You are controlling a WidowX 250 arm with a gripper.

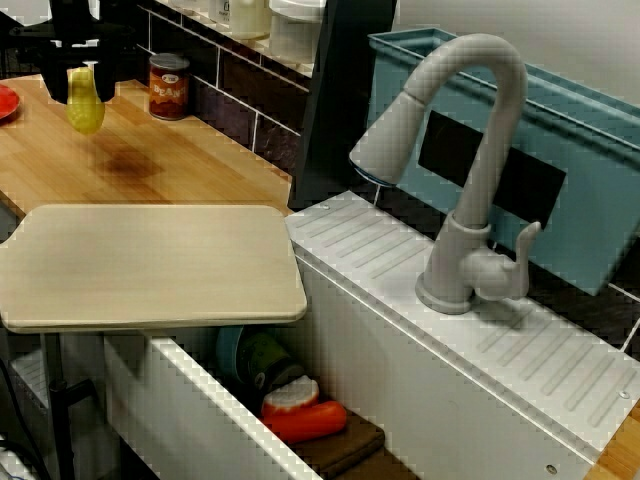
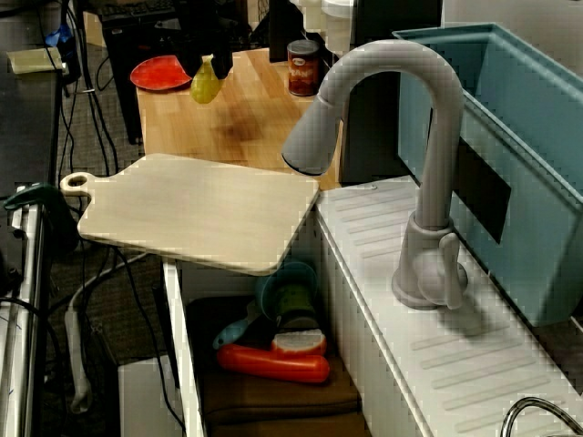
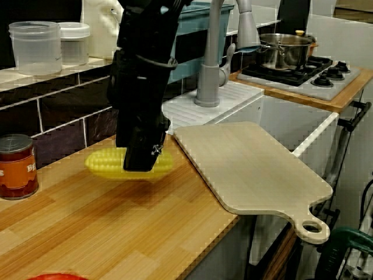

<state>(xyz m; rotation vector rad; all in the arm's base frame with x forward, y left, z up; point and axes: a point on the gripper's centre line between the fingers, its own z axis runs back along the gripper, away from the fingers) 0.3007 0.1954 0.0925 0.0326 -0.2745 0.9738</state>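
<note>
The end effector (image 3: 140, 158) is clamped on a yellow corn cob (image 3: 104, 163), holding it just above the wooden tabletop (image 3: 116, 233). The low side view shows the cob lying crosswise, its ends sticking out at 9 and 3 o'clock. The view over the faucet shows it only as a short yellow shape at 6 o'clock below the fingers. In that view a red can (image 1: 168, 87) stands at 3 o'clock and the cutting board (image 1: 150, 260) lies at 5 o'clock.

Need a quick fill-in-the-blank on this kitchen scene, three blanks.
1. The jaws grip a ___ corn above the counter.
2. The can stands ___ on the counter.
3. The board partly covers the sink; the plate is ___.
Missing: yellow; upright; red.
</note>
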